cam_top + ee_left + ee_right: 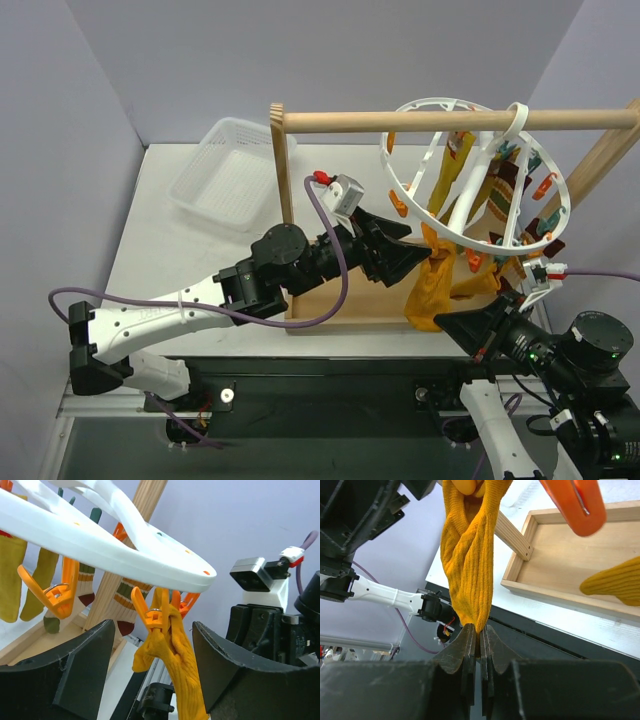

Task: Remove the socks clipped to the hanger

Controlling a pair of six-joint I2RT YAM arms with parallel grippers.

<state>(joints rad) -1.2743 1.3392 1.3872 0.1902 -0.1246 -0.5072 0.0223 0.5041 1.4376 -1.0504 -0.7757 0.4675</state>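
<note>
The white ring hanger (pixel 415 195) hangs from the wooden rod, with striped socks (pixel 507 190) and mustard socks clipped round it. An orange clip (pixel 149 614) under the ring (pixel 100 545) pinches the top of one mustard sock (pixel 177 662). My left gripper (pixel 152 672) is open, its jaws standing on either side of that clip and sock, touching neither. In the top view it (pixel 410 250) sits at the sock's top. My right gripper (pixel 479 632) is shut on the lower end of the same sock (pixel 470 565), below the hanger (pixel 450 322).
The wooden rod (pixel 400 121) and its tray-like base (pixel 570 565) stand behind the sock. A white mesh basket (pixel 225 170) lies at the back left. Another orange clip (pixel 575 505) and a second mustard sock (pixel 615 582) hang close to my right gripper.
</note>
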